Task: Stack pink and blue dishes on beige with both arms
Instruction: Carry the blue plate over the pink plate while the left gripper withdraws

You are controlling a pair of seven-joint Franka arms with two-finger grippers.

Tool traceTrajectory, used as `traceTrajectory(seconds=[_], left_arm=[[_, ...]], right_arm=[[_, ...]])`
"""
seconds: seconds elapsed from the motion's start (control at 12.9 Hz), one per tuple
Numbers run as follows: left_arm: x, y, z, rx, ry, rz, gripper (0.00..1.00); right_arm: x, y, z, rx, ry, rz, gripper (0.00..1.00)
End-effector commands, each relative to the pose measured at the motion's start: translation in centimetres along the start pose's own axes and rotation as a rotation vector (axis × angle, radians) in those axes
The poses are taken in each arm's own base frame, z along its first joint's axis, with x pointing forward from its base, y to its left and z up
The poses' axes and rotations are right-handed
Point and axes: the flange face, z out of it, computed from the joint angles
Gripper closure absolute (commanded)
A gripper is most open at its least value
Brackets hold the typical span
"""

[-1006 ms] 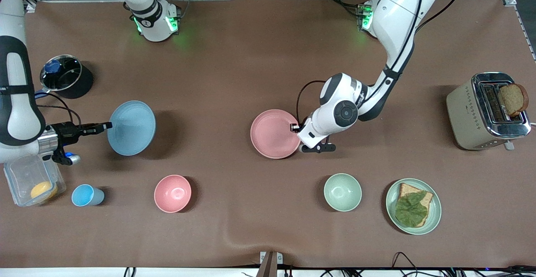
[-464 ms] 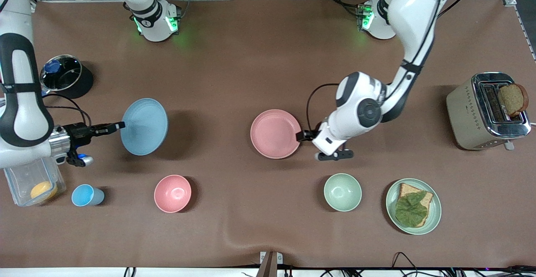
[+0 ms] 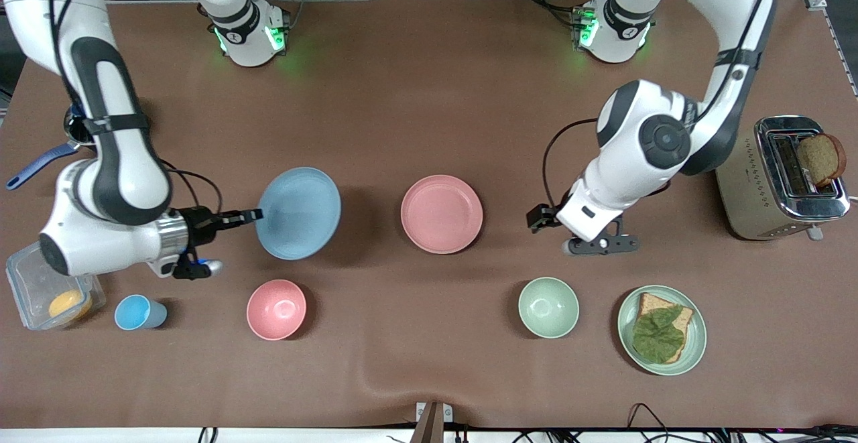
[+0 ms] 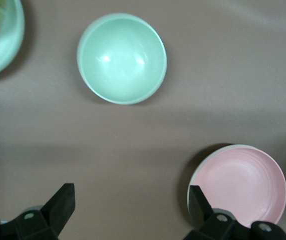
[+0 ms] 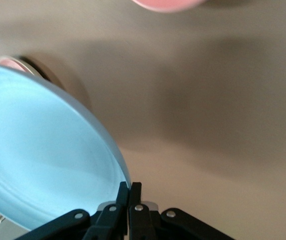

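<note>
The pink plate lies flat in the middle of the table. In the left wrist view a thin cream rim shows under the pink plate; that rim is all I see of the beige plate. My left gripper is open and holds nothing, off the pink plate toward the left arm's end; its fingers stand wide over bare table. My right gripper is shut on the rim of the blue plate. It holds that plate tilted above the table beside the pink plate. The right wrist view shows the jaws pinching the blue plate.
Nearer the camera stand a blue cup, a pink bowl, a green bowl and a green plate with bread and leaf. A toaster is at the left arm's end. A clear container sits under the right arm.
The left gripper opened, let go of the pink plate and drew away toward the toaster. The right gripper carried the blue plate toward the pink plate.
</note>
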Motion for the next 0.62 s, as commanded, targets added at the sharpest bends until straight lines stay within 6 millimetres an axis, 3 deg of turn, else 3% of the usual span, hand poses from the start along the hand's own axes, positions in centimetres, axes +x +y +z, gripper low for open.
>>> traceTrajectory(seconds=[0.0,0.23,0.54], left_arm=[[-0.1,-2.2,-3.7,0.049,0.033,0.003,0.0],[1.0,-5.4,-8.4,0.07,0.028,0.004,0.0],[1.6,-7.2,-14.0,0.083,-0.008,0.019,0.0]], right_arm=[[0.0,-6.5,2.6,-0.02,0.041,0.07,1.0],[-0.2,-14.9,7.5,-0.066,0.111,0.146,1.0],[-2.1,-22.8,13.9,-0.107,0.156,0.179,1.0]])
